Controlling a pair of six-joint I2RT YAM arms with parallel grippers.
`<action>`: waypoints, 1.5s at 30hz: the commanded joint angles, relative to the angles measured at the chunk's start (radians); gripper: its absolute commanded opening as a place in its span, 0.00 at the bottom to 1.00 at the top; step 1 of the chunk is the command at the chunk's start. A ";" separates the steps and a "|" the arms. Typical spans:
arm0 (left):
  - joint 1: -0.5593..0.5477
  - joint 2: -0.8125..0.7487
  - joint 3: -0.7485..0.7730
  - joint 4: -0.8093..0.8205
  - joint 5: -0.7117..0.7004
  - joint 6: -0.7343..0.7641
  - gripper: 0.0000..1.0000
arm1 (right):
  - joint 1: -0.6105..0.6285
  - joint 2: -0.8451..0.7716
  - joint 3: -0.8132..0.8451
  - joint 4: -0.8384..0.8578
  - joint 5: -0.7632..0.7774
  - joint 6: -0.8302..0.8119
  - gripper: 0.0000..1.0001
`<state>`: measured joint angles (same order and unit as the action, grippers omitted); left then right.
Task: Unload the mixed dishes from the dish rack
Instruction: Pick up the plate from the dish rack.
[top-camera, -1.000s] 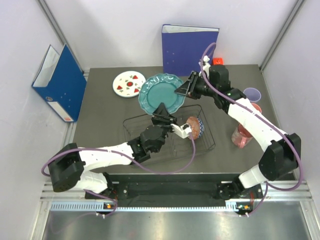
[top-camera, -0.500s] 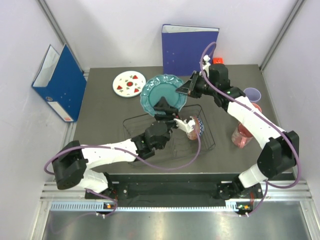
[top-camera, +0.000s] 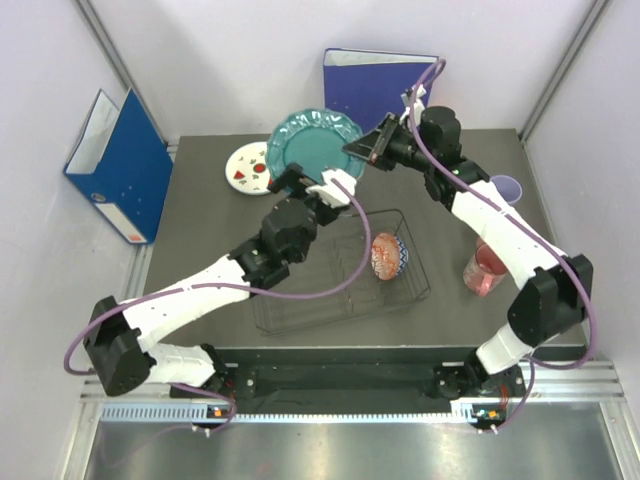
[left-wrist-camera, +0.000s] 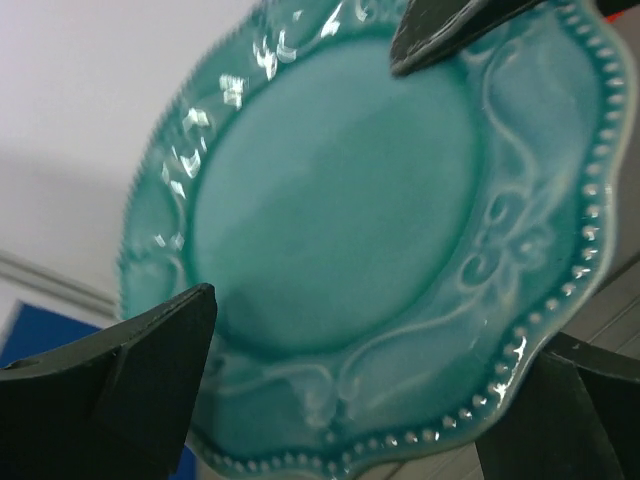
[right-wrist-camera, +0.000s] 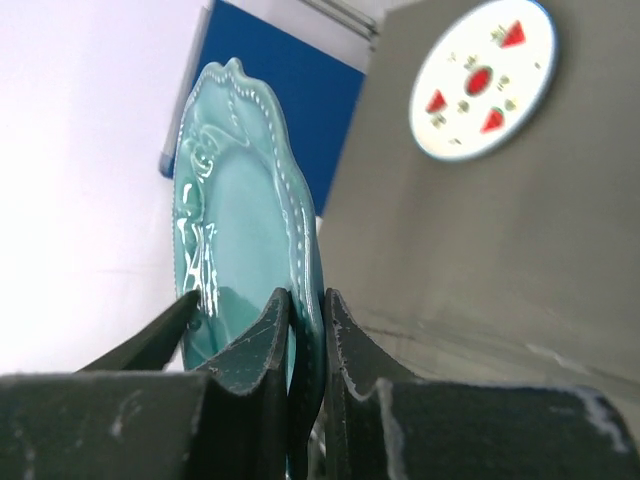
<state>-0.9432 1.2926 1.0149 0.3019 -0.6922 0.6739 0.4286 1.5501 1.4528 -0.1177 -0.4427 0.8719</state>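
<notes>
My right gripper (top-camera: 362, 153) is shut on the rim of the teal plate (top-camera: 314, 144) and holds it on edge above the table's back. In the right wrist view the plate's rim (right-wrist-camera: 300, 250) sits pinched between the two fingers (right-wrist-camera: 345, 350). My left gripper (top-camera: 322, 186) is open just below the plate. In its wrist view the plate (left-wrist-camera: 350, 200) fills the space beyond the spread fingers (left-wrist-camera: 150, 360). The patterned bowl (top-camera: 388, 255) lies in the dish rack (top-camera: 290, 312). The white watermelon plate (top-camera: 243, 166) lies flat at the back left, also in the right wrist view (right-wrist-camera: 483, 80).
A lavender cup (top-camera: 506, 187) and pink cups (top-camera: 485, 270) stand on the table to the right of the rack. One blue binder (top-camera: 120, 165) leans at the left wall and another (top-camera: 372, 80) stands at the back.
My left gripper let go of the teal plate, opened and moved back and up. My right gripper closed on the plate's rim and raised it higher.
</notes>
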 joint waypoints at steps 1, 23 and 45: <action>0.187 -0.121 0.152 0.007 -0.082 -0.416 0.99 | -0.008 0.089 0.101 0.076 -0.086 -0.016 0.00; 0.632 -0.199 0.106 -0.445 0.143 -1.151 0.99 | -0.005 0.435 0.386 0.110 -0.129 -0.050 0.00; 0.224 -0.197 -0.022 -0.098 0.339 -0.142 0.00 | -0.002 0.337 0.271 0.072 -0.146 -0.077 0.00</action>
<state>-0.6022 1.1553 0.9745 -0.0589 -0.2298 0.2928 0.4831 1.9781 1.7203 -0.1463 -0.5919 0.8989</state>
